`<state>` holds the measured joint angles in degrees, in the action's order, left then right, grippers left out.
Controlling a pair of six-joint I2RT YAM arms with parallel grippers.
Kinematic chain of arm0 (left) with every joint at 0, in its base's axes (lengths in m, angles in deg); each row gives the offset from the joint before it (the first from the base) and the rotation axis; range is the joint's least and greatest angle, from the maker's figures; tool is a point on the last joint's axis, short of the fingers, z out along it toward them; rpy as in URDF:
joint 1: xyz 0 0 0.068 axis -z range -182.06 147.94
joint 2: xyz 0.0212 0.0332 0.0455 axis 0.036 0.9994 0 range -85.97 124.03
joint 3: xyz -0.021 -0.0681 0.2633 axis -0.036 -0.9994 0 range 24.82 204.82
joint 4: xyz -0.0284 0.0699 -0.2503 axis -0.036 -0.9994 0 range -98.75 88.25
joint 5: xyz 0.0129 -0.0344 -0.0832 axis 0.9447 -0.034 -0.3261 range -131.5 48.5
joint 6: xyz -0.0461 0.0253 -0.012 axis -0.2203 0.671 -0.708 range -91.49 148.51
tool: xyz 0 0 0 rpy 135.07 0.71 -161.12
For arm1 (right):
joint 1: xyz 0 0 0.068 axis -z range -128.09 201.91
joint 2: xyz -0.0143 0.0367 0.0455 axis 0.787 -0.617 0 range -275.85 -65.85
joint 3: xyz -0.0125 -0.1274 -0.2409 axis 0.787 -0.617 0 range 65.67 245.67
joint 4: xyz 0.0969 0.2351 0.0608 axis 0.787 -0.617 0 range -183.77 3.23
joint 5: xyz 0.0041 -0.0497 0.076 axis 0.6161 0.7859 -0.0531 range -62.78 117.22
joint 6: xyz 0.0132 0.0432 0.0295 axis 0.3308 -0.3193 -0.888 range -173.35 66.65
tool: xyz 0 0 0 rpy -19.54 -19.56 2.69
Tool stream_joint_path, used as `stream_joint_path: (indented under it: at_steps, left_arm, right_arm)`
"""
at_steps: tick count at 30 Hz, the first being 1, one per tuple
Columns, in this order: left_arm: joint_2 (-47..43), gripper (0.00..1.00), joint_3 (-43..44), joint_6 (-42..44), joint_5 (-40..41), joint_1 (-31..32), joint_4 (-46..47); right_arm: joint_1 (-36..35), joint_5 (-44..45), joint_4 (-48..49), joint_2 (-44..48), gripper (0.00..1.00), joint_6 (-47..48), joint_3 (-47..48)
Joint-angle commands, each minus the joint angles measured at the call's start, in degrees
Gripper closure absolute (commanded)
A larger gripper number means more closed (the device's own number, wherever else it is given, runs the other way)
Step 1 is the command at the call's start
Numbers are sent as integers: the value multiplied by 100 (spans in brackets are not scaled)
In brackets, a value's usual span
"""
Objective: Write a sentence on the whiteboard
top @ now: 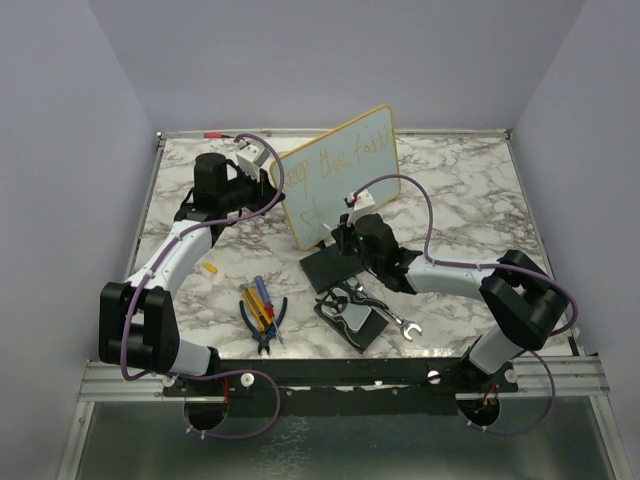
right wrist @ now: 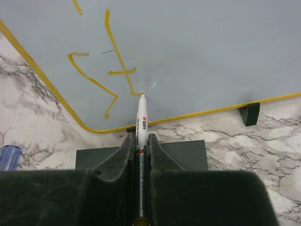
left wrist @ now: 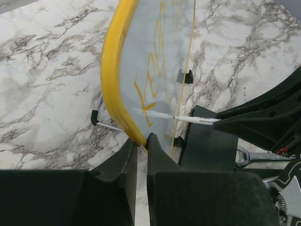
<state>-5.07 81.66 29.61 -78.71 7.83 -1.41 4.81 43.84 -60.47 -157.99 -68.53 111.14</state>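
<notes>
my left fingers clamped on the yellow edge of the whiteboard, right fingers squeezed round a white marker, tip touching the board straight ahead, right at the orange sentence

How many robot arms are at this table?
2. The left arm reaches the whiteboard, left hand clamped on its yellow frame. The right arm reaches from the other side, right hand holding a marker against the board. None seems hidden.

On my marbled worktop I see a flat black pad near the middle, screwdrivers and pliers clustered to its left, a wrench nearer me on its right, and a small yellow piece lying apart farther left.
</notes>
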Motion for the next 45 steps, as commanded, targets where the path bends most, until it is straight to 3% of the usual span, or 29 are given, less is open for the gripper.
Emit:
stream_joint_path:
  at_steps: [1,18,45]
  left_arm:
    - [118,100,-173,224,-136,136,-746]
    - [104,100,-173,216,-133,143,-741]
    - [126,100,-173,224,-129,138,-746]
  right_arm:
    - [7,468,-87,46,99,-24,115]
    - [7,260,36,903,99,209,-179]
    - [7,149,185,20,99,507,493]
